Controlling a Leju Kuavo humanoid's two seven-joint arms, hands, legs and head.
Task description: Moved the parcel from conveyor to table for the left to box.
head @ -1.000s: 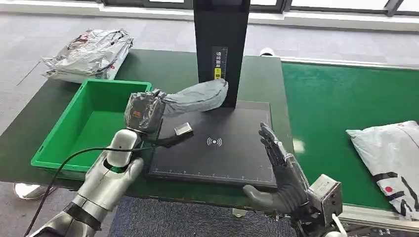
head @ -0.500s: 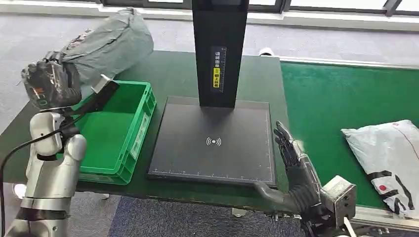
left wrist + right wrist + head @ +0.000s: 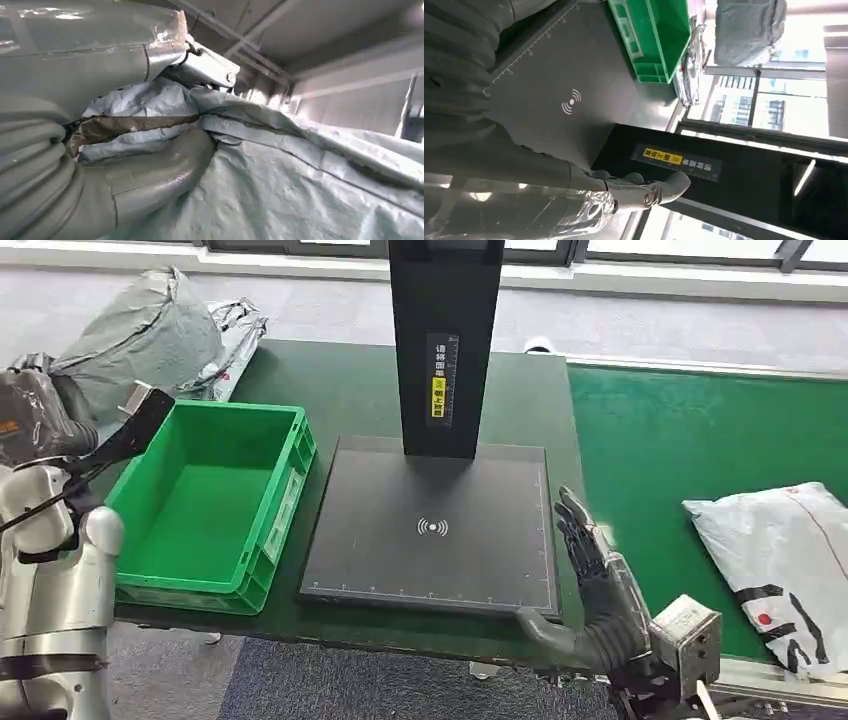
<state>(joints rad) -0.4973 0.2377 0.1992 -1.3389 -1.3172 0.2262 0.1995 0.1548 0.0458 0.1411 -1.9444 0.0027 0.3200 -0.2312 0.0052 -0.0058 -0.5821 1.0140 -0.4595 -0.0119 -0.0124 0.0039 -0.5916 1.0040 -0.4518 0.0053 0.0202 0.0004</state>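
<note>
One parcel in hand: the grey parcel [image 3: 140, 335] is held up at the far left, above the table's far-left corner and beyond the green box [image 3: 205, 505], not in it.
Left hand: the left hand [image 3: 40, 420] grips a bunched end of the grey parcel; in the left wrist view the thumb [image 3: 150, 172] presses a crumpled fold of the bag.
Right hand: the right hand [image 3: 590, 585] is empty, fingers straight and apart, at the near right edge of the black scan pad [image 3: 430, 530].
Handling: soft, floppy poly bag, probably light; the film looks slick, so it may sag or slip.
Where to hold: a gathered fold near one end seems best, since flat faces give little purchase.
Other parcels: a white parcel [image 3: 785, 560] lies on the conveyor [image 3: 660, 440] at right; another bag [image 3: 235, 320] lies on the table's far-left corner.
</note>
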